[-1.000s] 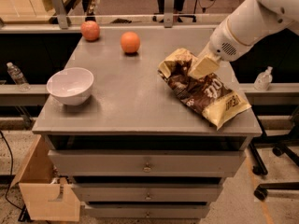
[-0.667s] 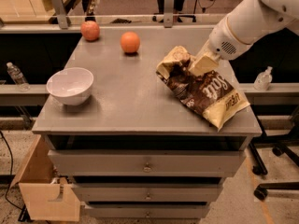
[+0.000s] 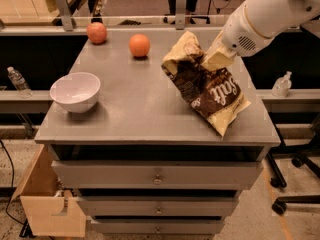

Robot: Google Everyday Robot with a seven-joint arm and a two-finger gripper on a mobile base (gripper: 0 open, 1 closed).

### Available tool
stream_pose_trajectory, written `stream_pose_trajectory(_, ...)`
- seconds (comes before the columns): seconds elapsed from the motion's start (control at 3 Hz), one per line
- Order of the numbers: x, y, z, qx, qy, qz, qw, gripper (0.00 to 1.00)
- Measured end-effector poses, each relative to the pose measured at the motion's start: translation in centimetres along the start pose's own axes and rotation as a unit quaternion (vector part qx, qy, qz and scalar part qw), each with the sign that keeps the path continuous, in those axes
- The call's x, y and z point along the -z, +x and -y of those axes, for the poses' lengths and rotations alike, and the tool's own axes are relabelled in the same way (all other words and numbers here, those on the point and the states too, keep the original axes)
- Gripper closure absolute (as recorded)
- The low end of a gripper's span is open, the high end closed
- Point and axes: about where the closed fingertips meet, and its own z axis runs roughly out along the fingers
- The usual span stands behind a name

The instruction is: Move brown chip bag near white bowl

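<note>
Above a stack of grey drawers (image 3: pixel 157 176), the grey tabletop (image 3: pixel 135 109) carries the white bowl (image 3: pixel 76 90) near its front left corner. Well apart from it on the right lies the brown chip bag (image 3: pixel 207 91), its cream lower end resting by the front right edge and its upper end tilted up off the surface. The gripper (image 3: pixel 216 60) sits at that raised upper end, reaching in from the upper right on a white arm (image 3: pixel 265 14), its jaws pinching the bag's foil; farther back lie an orange fruit (image 3: pixel 139 45) and a reddish fruit (image 3: pixel 97 32) near the far left corner.
</note>
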Motion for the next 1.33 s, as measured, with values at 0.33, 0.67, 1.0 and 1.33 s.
stream_pose_trajectory(0.33, -0.7, -0.1, -0.7, -0.002, -0.010, 0.004, 0.9999, 1.00)
stream_pose_trajectory(0.67, -2.7, -3.7, -2.9, 0.032, -0.038, 0.021, 0.9985, 1.00)
stream_pose_trajectory(1.0, -4.5, -9.4, -6.2, 0.093, -0.074, 0.047, 0.9918, 1.00)
stream_pose_trajectory(1.33, -5.6, -14.0, -7.7, 0.139, -0.089, 0.070, 0.9837, 1.00)
